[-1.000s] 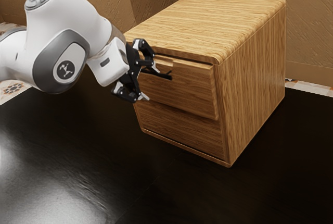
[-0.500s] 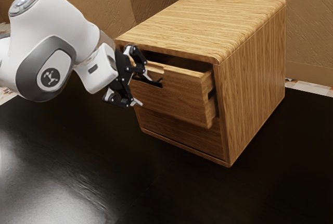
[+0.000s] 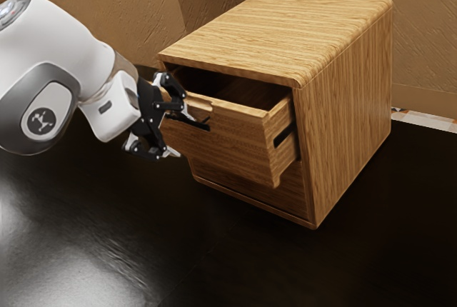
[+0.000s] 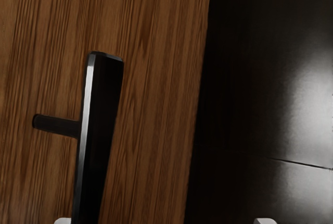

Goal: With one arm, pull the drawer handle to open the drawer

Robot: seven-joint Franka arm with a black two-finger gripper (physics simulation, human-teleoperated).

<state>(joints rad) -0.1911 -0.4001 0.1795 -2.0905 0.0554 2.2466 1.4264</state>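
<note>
Currently, my gripper [image 3: 168, 121] stands with its fingers spread wide, at the front of the upper drawer [image 3: 232, 143]. The black bar handle [image 3: 193, 124] lies between the fingers. In the wrist view the handle [image 4: 96, 140] sits close to one fingertip and well apart from the other, so I am not pinching it from two sides. Whether the near finger actually touches it cannot be confirmed.

The handle is fixed to the drawer front [image 4: 151, 78] by a short black post. The upper drawer is partly pulled out of the wooden cabinet [image 3: 300, 36]: its front stands clear of the cabinet face and the dark interior shows behind its top edge. The lower drawer [image 3: 243, 178] sits flush and closed.

My white arm [image 3: 50, 86] enters from the exterior view's left. The cabinet rests on a glossy black surface [image 3: 107, 250].
</note>
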